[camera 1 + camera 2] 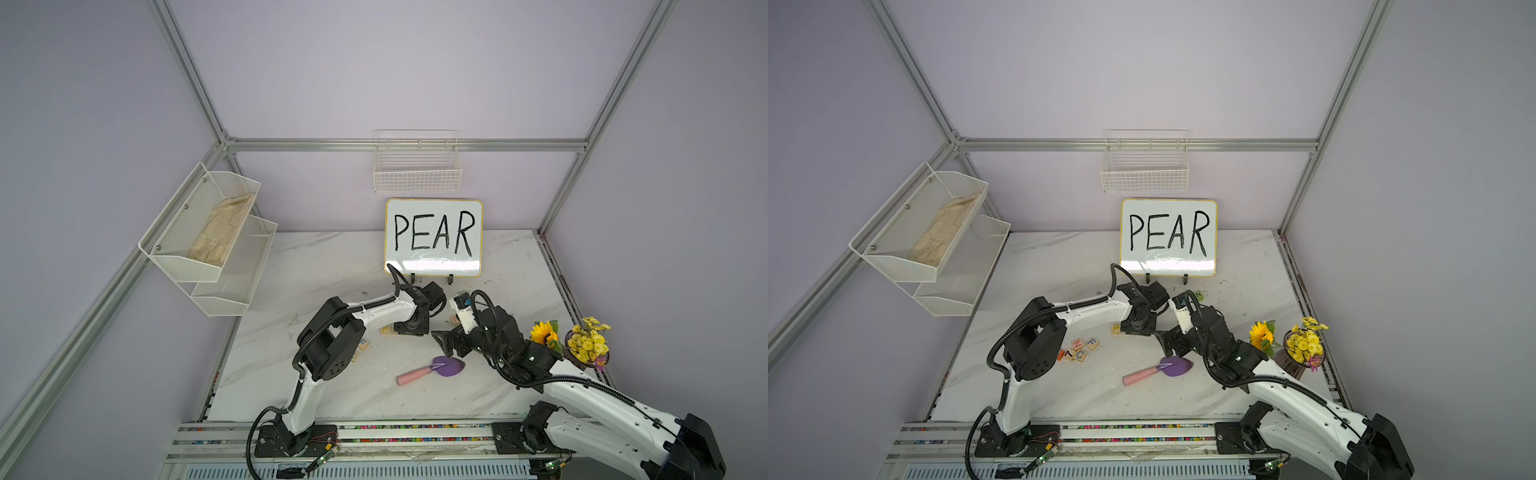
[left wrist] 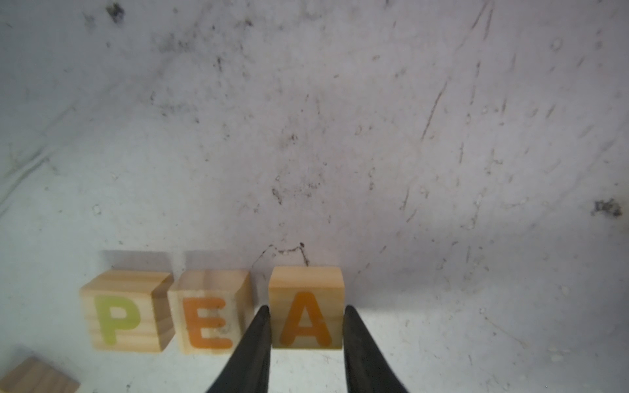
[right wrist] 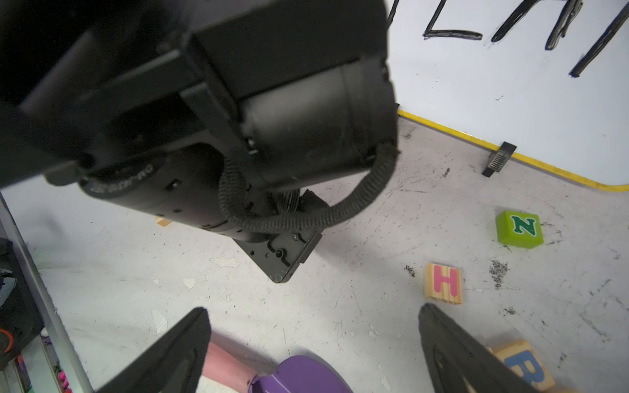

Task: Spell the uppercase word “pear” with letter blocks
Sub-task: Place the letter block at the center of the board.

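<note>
Three blocks (image 2: pixel 209 313) lined | left pincer (image 2: pixel 306 311) clamps A block (image 2: pixel 305 284) | right pincer (image 3: pixel 313 308) wide by trowel (image 3: pixel 299 374)

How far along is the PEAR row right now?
Done: P and E stand side by side. In hand: left jaws shut on A, just past E. To do: R lies apart, near the open right jaws, not yet in the row.

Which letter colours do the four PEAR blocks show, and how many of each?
Orange: 2, E block and A block
Green: 1, P block
Blue: 1, R block
Total: 4
</note>
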{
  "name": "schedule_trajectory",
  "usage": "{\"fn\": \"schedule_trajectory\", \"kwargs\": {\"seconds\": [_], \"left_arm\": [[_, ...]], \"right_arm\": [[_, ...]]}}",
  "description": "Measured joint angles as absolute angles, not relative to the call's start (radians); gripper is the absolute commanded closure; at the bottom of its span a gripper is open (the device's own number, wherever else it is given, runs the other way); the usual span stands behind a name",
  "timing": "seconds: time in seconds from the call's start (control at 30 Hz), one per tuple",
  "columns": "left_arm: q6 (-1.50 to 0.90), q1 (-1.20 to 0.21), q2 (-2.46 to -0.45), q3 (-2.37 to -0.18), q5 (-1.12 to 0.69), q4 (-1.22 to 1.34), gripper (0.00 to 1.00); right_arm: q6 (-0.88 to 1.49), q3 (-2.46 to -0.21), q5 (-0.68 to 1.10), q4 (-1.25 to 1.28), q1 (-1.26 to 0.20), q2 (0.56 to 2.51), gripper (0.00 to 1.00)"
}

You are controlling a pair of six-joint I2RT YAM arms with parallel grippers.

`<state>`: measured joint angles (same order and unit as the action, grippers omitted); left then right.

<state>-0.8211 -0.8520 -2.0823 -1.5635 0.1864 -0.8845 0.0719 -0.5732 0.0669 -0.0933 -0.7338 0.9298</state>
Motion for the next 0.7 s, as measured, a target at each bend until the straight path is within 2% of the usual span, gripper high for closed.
{"fn": "schedule_trajectory", "kwargs": {"seconds": [0.53,0.7], "left_arm": [[-0.829,-0.852,-2.082,-1.563,0.187,-0.884,0.66],[-0.829,-0.854,-2.082,-1.563,0.186,-0.884,0.63]], "right_arm": [[0.072,-0.566,0.058,-0.093,-0.734,0.928,0.03],[0.072,-0.565,0.056,-0.093,-0.734,0.928,0.03]]}}
